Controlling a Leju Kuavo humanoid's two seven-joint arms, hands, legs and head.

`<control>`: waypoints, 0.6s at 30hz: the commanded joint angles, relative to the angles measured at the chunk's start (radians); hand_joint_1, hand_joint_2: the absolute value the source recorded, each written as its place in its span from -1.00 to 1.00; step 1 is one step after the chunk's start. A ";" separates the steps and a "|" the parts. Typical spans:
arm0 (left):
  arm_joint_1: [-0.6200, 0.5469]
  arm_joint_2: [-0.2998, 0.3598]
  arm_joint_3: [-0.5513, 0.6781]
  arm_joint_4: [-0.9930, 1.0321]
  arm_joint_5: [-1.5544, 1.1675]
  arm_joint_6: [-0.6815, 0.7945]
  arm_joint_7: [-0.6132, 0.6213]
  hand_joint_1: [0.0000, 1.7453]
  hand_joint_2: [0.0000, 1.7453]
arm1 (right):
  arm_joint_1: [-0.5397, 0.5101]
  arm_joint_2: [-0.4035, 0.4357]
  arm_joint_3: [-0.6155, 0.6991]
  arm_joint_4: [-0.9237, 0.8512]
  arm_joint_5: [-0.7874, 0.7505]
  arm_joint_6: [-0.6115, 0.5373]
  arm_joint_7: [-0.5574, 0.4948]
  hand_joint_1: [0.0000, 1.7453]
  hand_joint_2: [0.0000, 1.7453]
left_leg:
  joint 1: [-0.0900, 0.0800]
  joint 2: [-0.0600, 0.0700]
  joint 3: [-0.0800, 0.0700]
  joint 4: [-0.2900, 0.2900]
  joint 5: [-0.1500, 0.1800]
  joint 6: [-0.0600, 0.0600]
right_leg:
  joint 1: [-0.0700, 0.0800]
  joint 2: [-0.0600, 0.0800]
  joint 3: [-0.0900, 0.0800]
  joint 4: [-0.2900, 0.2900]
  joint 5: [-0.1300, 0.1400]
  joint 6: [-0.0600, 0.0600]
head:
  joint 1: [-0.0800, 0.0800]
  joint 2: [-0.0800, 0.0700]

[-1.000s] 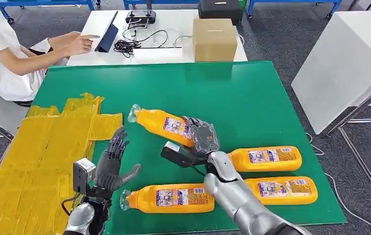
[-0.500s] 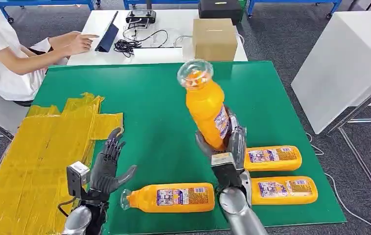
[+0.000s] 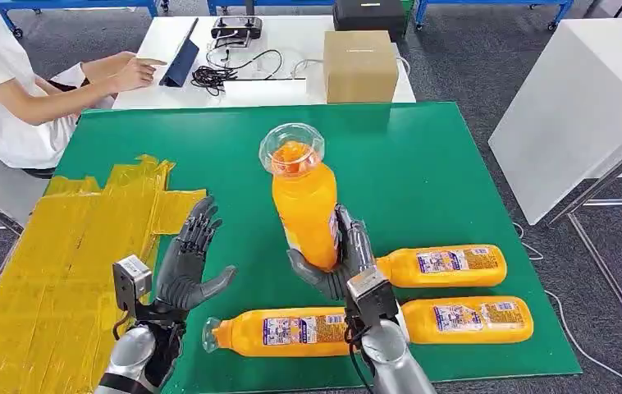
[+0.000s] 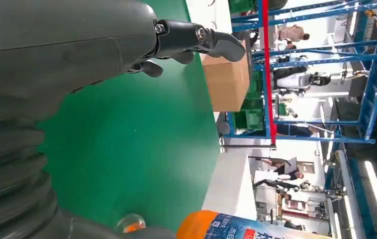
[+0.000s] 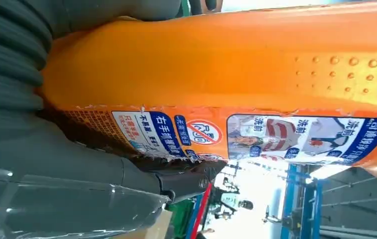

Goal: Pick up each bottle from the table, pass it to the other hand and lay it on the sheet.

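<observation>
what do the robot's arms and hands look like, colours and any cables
Both arms are silver metal. The left hand and right hand are dark grey with darker segmented fingers and thick grey thumbs. A boxy grey camera module sits at each wrist, with thin black cables beside it. The wrist views show grey ribbed covers.

arms: silver, jointed | hands: dark grey, left hand [image 3: 183, 271], right hand [image 3: 345, 263] | wrists: boxy grey camera modules, black cables

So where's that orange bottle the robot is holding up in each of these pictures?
Head view: the held bottle stands upright mid-picture in the right hand.
Left wrist view: I cannot tell; an orange bottle shows at the lower edge.
Right wrist view: its orange body spans the picture.
Shared landmark: the cardboard box.
</observation>
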 commanded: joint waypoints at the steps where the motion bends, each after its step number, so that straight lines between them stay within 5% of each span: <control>1: -0.040 0.032 -0.027 0.050 0.000 0.000 0.004 -1.00 1.00 | -0.040 -0.013 0.014 0.066 -0.003 0.012 0.003 1.00 1.00 | 0.001 0.001 0.001 -0.001 0.000 -0.002 | 0.001 0.001 0.002 -0.001 0.000 -0.001 | 0.000 0.000; 11: -0.083 0.039 -0.101 -0.014 0.044 -0.051 0.003 -1.00 1.00 | -0.169 0.030 0.184 0.434 0.161 0.019 0.077 1.00 1.00 | 0.003 0.003 0.002 -0.001 0.000 -0.002 | 0.003 0.003 0.002 -0.002 0.001 -0.001 | 0.000 0.000; 18: -0.080 0.038 -0.136 -0.033 0.042 -0.054 0.003 -1.00 1.00 | -0.211 0.051 0.197 0.501 0.192 -0.004 0.085 1.00 1.00 | 0.003 0.004 0.002 0.000 -0.001 -0.003 | 0.003 0.003 0.003 -0.002 0.001 -0.001 | 0.000 0.000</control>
